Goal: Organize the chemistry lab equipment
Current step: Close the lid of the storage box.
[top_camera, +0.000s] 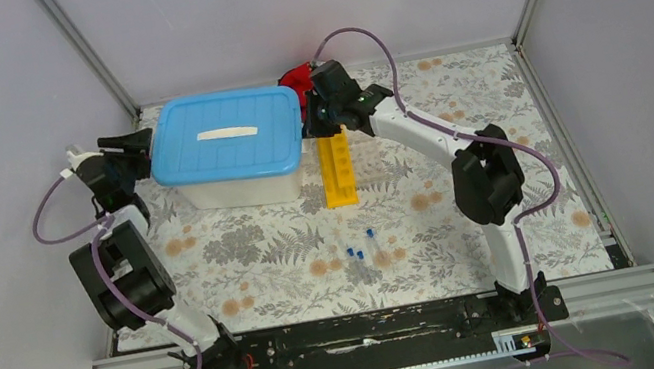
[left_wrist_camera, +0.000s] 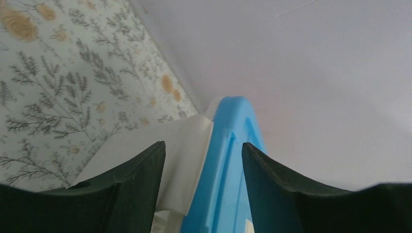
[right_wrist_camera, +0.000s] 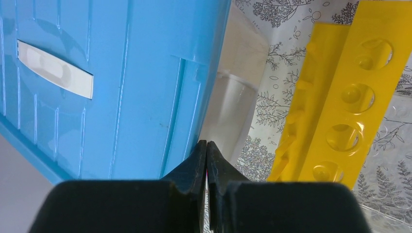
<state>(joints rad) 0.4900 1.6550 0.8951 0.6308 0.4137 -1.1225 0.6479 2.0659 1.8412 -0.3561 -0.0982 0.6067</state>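
The tub (top_camera: pixel 243 191) sits at the rear left of the worktop (top_camera: pixel 253 248). The left fingers (left_wrist_camera: pixel 136 184) stand wide apart, astride the left rim of the lid (top_camera: pixel 226 151). The right fingers (right_wrist_camera: pixel 194 165) are pressed together beside the lid's right edge, with nothing visible between them. The rack (top_camera: pixel 337 171) lies just right of the tub. Three tubes (top_camera: pixel 360 250) lie nearer the arm bases.

One tub (top_camera: pixel 197 162), one yellow rack (top_camera: pixel 337 171), three blue-capped tubes (top_camera: pixel 352 253)

The right gripper (right_wrist_camera: pixel 207 148), jaws pressed together, points its tips at the rim of the tub's blue lid (right_wrist_camera: pixel 126 73), with the yellow holed rack (right_wrist_camera: pixel 350 97) lying near it on the floral tablecloth (right_wrist_camera: pixel 272 104).
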